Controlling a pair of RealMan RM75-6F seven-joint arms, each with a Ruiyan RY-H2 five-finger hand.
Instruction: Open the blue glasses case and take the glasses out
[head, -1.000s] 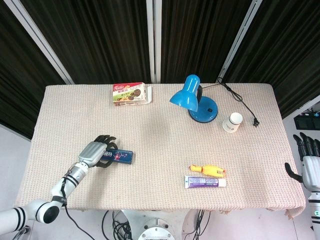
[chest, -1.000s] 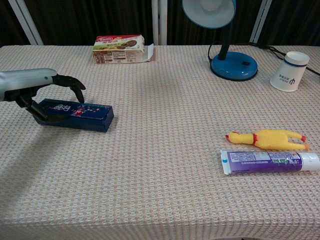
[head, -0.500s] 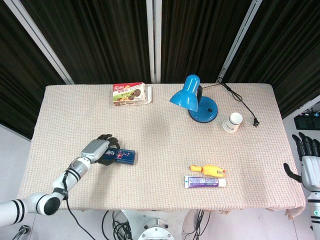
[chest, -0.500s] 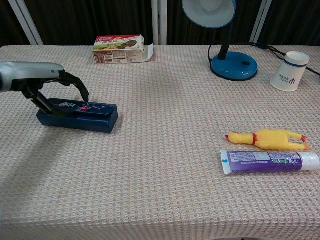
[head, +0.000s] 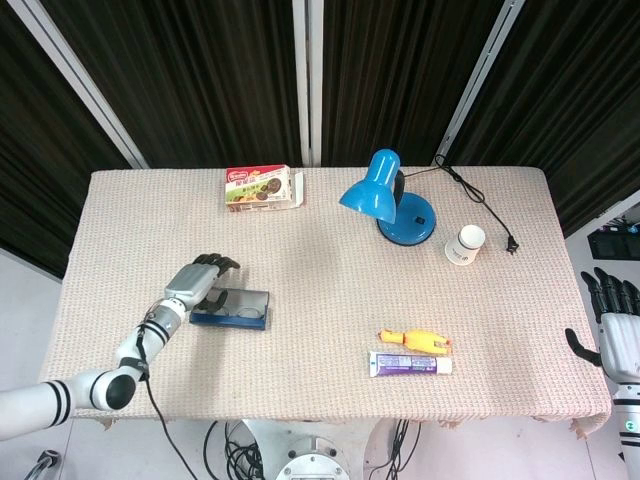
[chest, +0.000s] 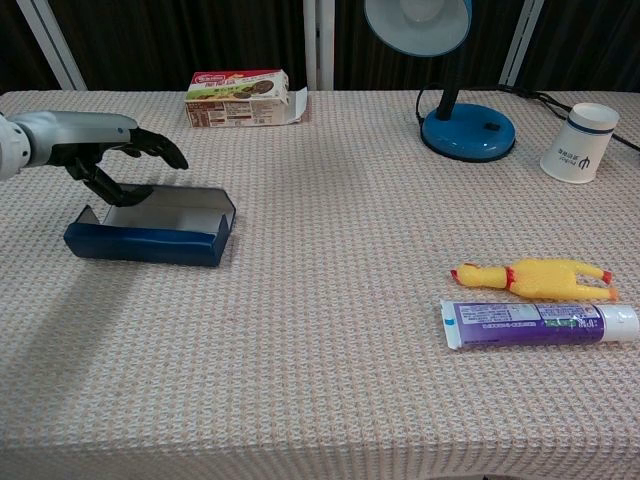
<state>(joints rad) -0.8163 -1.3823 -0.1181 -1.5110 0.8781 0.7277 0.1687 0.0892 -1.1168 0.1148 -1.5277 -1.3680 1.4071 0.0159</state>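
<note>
The blue glasses case (head: 232, 309) (chest: 150, 232) lies near the table's left front with its lid swung up, showing a pale grey inside. Glasses show inside the case in the head view. My left hand (head: 198, 283) (chest: 110, 150) hovers over the case's far left end. Its fingers (chest: 160, 152) are spread above the lid, and the thumb touches the case's rear edge. Nothing is pinched between them. My right hand (head: 615, 325) hangs off the table's right edge, fingers apart and empty; it does not appear in the chest view.
A snack box (head: 263, 188) stands at the back. A blue desk lamp (head: 392, 198) with its cord and a white cup (head: 465, 244) are at the back right. A yellow rubber chicken (head: 415, 341) and a toothpaste tube (head: 410, 364) lie at the front right.
The left hand lifted the case's lid: the patterned blue top has given way to the grey inside. The hand moved back a little. The right hand barely moved.
</note>
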